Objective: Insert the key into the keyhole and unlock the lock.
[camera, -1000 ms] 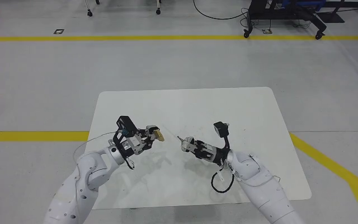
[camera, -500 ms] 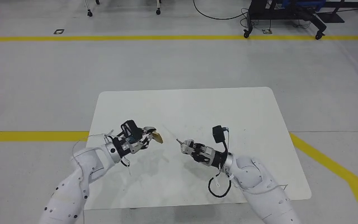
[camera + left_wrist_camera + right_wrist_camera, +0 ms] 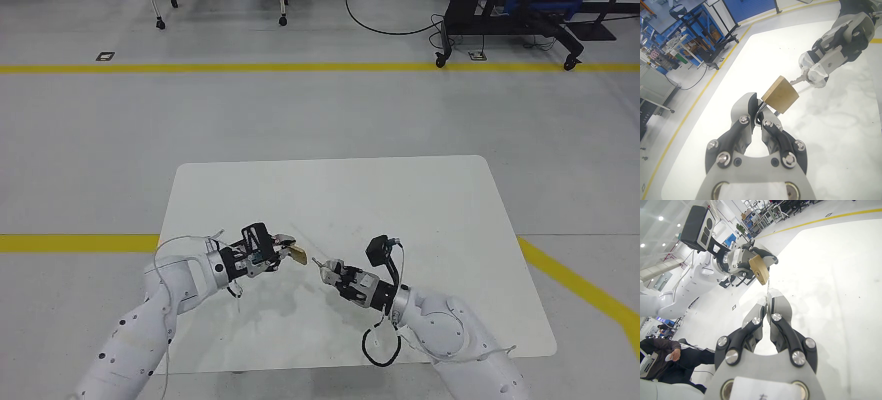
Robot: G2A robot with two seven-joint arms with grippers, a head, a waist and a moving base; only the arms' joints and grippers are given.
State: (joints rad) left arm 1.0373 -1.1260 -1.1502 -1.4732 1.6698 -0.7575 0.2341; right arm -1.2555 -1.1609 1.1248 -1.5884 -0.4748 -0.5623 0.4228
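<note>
top view: above the table, left gripper and right gripper sat nose to nose. left wrist view: jaws clamped the lock by its shackle. right wrist view: jaws pinched the key, its tip just beside the lock's keyhole face.

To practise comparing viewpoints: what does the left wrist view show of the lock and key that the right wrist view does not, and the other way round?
Only the left wrist view: the shackle pinched in the left gripper, and the key side-on, its tip hidden behind the lock.
Only the right wrist view: the keyhole in the lock's end face, unfilled, with the key's tip beside the lock's corner.
Both: the brass lock in the left gripper, and the key in the right gripper, pointing toward it.
</note>
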